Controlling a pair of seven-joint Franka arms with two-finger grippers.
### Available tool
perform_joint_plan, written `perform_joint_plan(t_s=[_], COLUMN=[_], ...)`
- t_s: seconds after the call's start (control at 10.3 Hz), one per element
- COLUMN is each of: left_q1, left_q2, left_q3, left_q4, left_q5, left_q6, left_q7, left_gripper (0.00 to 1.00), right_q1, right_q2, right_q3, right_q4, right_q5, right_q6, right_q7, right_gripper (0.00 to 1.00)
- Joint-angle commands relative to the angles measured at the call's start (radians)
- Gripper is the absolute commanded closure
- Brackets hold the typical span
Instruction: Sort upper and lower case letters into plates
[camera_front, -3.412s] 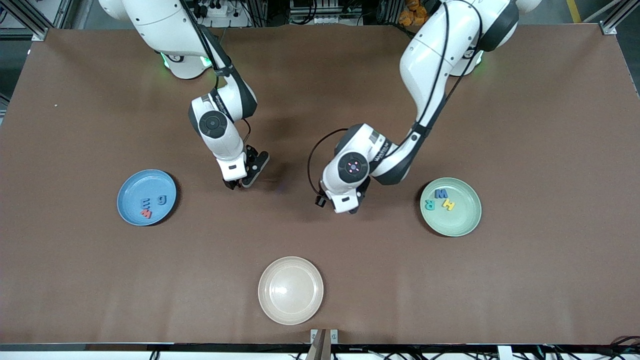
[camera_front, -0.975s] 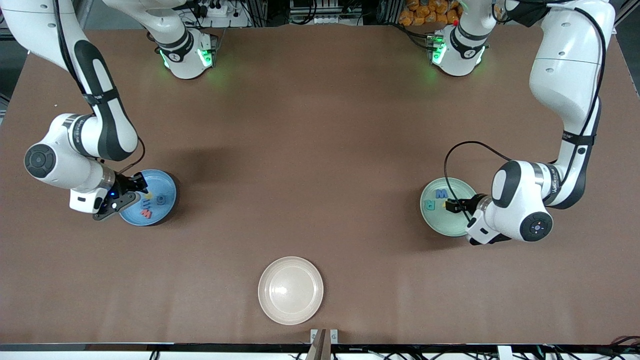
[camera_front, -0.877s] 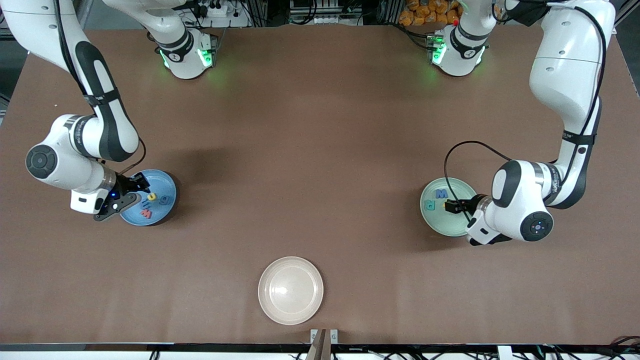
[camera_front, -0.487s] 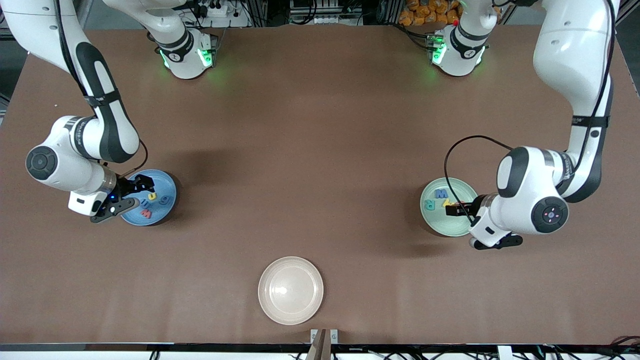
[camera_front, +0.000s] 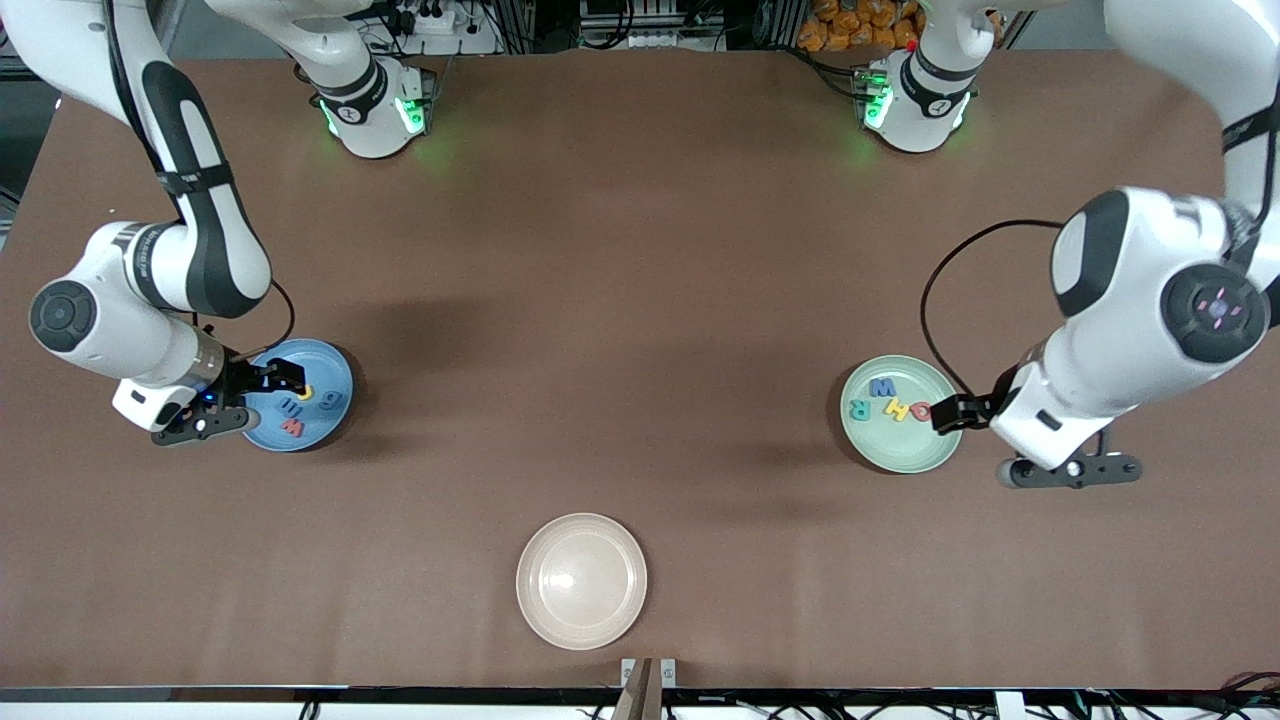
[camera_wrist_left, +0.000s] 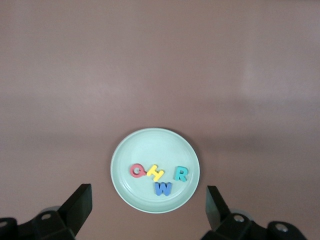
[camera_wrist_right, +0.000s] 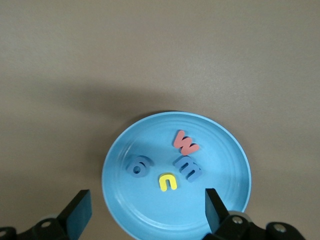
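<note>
All 8 letters sit in plates: Q, H, W, R in the mint plate (camera_wrist_left: 155, 143), lower-case ones in the blue plate (camera_wrist_right: 215, 145). Left end effector (camera_wrist_left: 145, 212) and right end effector (camera_wrist_right: 145, 212) are open, empty, each above its plate. Sorting looks finished; cream plate (camera_front: 581, 625) is unused.

Both arms: glossy white shells with black bands at the joints. Round dark grey caps on wrist housings; left arm's (camera_front: 1150, 320) cap carries small pink-lit dots, right arm's (camera_front: 150, 290) cap plain. Black cable loops off each forearm to the wrist. Bases ringed with green light. Fingers (camera_wrist_left: 80, 205) black, blocky, with small screw holes in their mounts.
</note>
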Motion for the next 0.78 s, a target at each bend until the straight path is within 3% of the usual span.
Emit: perform_joint_plan(t_s=[0.0,0.29,0.39,0.58,0.68], left_q1=[-0.018,0.001,0.001,0.03,0.033], left_q2=[-0.1,-0.19,-0.201,-0.249,-0.273], left_q3=[0.004,-0.007,-0.003,0.002,0.005], left_q4=[-0.006,-0.009,-0.008,-0.008,-0.009], left_q5=[0.03,0.005,-0.011,-0.08,-0.119], left_q6=[-0.01,-0.074,-0.149,-0.212,-0.256], left_q7=[0.01,0.011,0.025,0.034,0.037], left_gripper=[0.0,0.0,0.0,0.0,0.0], right_q1=[-0.048,-0.051,-0.05,-0.048,-0.05], right_q2=[-0.081,-0.22,-0.283,-0.346,-0.346], right_q3=[0.054,0.068,0.067,0.068,0.065], right_q4=[-0.016,-0.078,-0.106,-0.06,0.033], right_q5=[-0.001,-0.019,-0.071,-0.076,-0.076], right_q6=[-0.064,-0.168,-0.174,-0.242,-0.309], right_q7=[0.052,0.102,0.102,0.115,0.14], right_gripper=[0.0,0.0,0.0,0.0,0.0])
